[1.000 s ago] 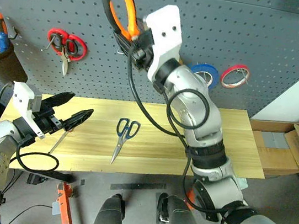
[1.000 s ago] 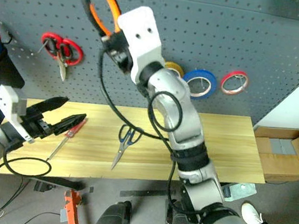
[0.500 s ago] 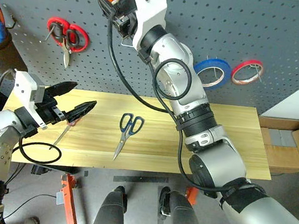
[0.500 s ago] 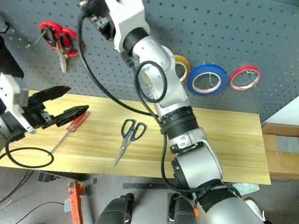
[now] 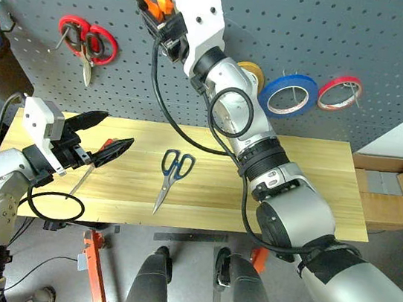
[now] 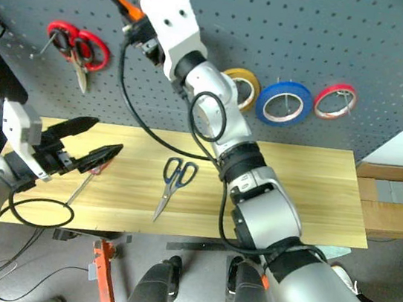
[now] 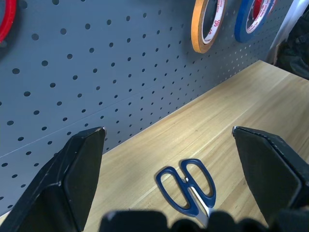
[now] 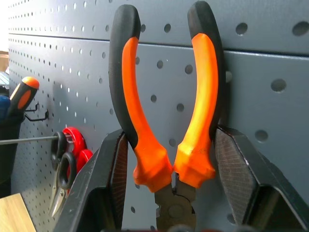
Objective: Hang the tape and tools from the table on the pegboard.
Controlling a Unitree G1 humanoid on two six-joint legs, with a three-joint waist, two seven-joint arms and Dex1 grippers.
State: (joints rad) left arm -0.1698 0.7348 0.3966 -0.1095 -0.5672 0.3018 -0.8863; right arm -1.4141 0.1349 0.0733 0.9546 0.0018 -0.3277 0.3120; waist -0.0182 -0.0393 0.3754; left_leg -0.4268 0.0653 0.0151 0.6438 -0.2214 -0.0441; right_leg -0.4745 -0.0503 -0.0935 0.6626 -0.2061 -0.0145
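Right gripper (image 8: 169, 193), clamped on the pliers (image 8: 166, 111) handles-up against the upper part of the pegboard (image 5: 368, 32), should be eased until the pliers' head sits in the wire holder before release; left gripper (image 5: 100, 150) is held wide over the table's (image 5: 294, 186) left end.
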